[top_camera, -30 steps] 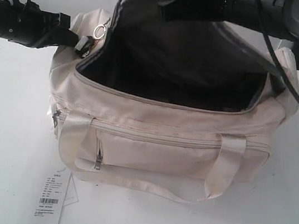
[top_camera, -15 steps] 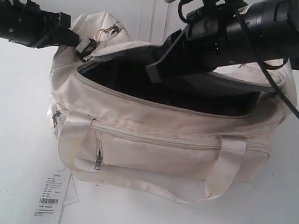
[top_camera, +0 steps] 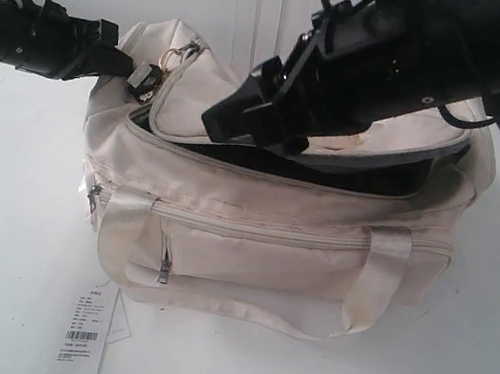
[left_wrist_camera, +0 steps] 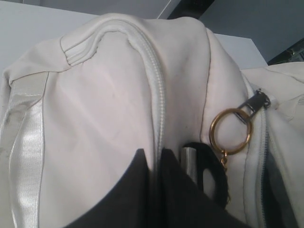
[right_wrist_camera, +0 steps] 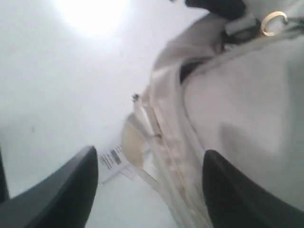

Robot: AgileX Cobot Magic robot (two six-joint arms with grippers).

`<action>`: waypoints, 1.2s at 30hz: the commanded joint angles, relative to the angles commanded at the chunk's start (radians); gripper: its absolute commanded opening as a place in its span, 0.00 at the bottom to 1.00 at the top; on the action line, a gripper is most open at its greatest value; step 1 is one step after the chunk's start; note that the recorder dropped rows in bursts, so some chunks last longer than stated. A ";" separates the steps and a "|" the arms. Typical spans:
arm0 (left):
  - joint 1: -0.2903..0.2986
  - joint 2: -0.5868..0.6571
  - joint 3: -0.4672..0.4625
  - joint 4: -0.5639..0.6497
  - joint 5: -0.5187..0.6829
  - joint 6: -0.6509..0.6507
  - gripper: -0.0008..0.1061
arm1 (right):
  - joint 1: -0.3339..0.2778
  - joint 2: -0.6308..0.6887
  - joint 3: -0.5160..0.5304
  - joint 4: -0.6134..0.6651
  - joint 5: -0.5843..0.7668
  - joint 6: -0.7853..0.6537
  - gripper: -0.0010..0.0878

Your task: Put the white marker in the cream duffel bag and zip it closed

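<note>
Spreading wide, the right claw (top_camera: 235, 100) is releasing the curved top flap (top_camera: 192, 103), now dropping over the large soft cream fabric duffel bag (top_camera: 268, 256) at mid-bench (top_camera: 9, 226). The left claw (top_camera: 139, 76) is pinching the bag's end. The slim white marker is showing nowhere, presumably inside; zipping is coming next.

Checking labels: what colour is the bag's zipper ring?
The ring is gold, clearest in the left wrist view.

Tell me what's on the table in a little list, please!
Bag: soft cream fabric duffel bag, on the white table
Top flap: lying down, zipper not shut
Left gripper: pinching the bag's end by the gold ring
Right gripper: open, above the flap
White marker: not in sight
White paper tag: on the table, front
</note>
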 joint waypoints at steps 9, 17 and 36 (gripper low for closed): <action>0.000 0.000 0.000 0.000 0.000 0.000 0.01 | 0.101 0.140 -0.117 0.087 -0.140 -0.074 0.52; 0.000 0.000 0.000 -0.007 0.006 -0.057 0.01 | 0.139 0.323 -0.302 -0.265 -0.287 0.081 0.53; 0.000 0.000 0.000 -0.022 0.013 -0.069 0.01 | 0.139 0.567 -0.485 -0.560 -0.410 -0.115 0.64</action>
